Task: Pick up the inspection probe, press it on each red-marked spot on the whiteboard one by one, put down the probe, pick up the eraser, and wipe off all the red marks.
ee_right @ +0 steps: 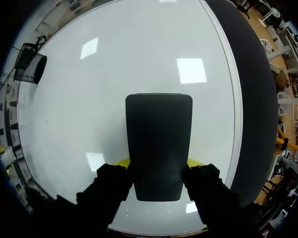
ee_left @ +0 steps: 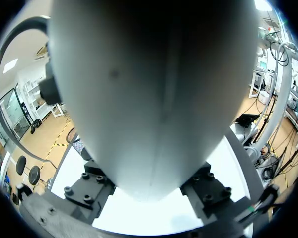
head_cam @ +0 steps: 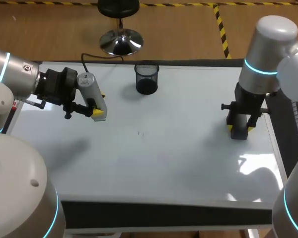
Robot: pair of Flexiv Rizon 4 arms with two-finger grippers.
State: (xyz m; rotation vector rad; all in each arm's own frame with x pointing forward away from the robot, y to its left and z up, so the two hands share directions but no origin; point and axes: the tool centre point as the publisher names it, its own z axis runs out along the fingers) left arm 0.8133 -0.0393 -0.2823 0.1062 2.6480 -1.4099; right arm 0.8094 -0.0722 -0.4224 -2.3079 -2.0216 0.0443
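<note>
**Inspection probe point(head_cam: 89, 91) and eraser point(ee_right: 158, 144) both gripped**

Left jaws clamp the inspection probe from two sides, above the whiteboard point(head_cam: 164, 153). Right jaws point down at the whiteboard, closed on the black eraser. A black mesh cup point(head_cam: 147, 78) stands on the whiteboard between the two sets of jaws, nearer the left jaws.

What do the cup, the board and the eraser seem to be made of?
The cup is probably metal mesh, dark and matte; its wall looks see-through. The board has a smooth, glossy white coating that reflects the ceiling lights; its core cannot be told. The eraser is matte black, perhaps plastic or felt; no shine shows.
</note>
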